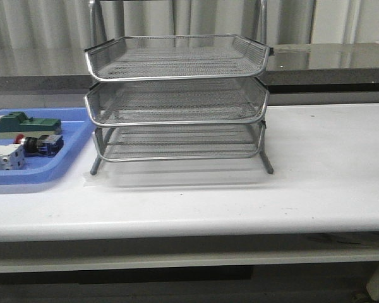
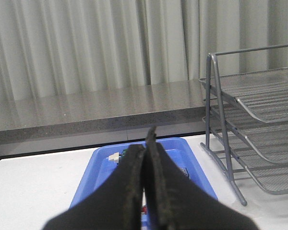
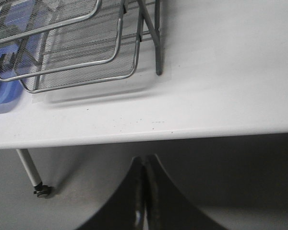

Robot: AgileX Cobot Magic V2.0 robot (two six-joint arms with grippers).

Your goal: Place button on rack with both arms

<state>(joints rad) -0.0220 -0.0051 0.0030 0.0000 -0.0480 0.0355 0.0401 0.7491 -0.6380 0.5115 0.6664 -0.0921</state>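
Resting on its side in the blue tray (image 1: 69, 148), the button (image 1: 39, 144) lies left of the rack (image 1: 177, 101), between a green block (image 1: 26, 122) and a white block (image 1: 5, 156). Left gripper (image 2: 147, 143) and right gripper (image 3: 144, 165) are both clenched, grasping nothing.

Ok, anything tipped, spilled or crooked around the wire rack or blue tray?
Nothing stands out. The three-tier silver wire-mesh rack stands level, and the red-headed push-button lies on its side in the flat blue plastic tray.

Soft, even light; faint shadow under the rack (image 1: 177, 101); slightly grainy.
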